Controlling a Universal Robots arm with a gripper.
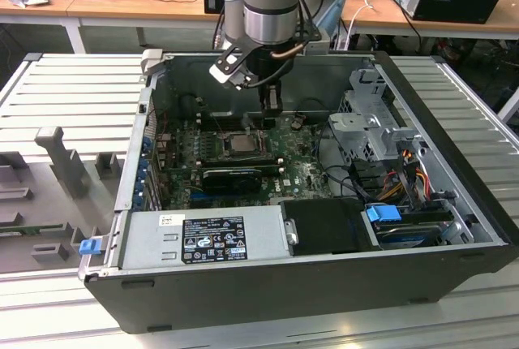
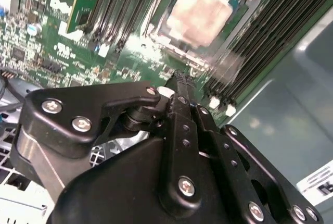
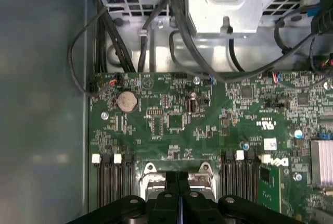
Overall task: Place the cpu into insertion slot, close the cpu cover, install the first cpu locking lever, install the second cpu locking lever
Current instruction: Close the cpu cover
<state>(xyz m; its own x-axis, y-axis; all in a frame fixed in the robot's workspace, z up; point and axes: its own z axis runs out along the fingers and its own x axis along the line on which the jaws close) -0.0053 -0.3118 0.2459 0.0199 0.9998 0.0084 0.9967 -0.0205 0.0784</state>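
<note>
Silver-topped cpu (image 2: pixel 200 13) lies in the insertion slot (image 1: pixel 215 146) inside the open black case (image 1: pixel 324 288) (tool (image 2: pixel 179 81) clenched nearby).

The cpu (image 2: pixel 200 13) in insertion slot (image 1: pixel 209 146) — memory slots (image 3: pixel 112 182) flanking.

Bright even light; glare washes cpu (image 2: pixel 200 13); case (image 1: pixel 324 81) interior shadowed.

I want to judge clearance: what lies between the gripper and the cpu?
In the second wrist view, just the socket's metal rim lies between the gripper and the cpu.
</note>
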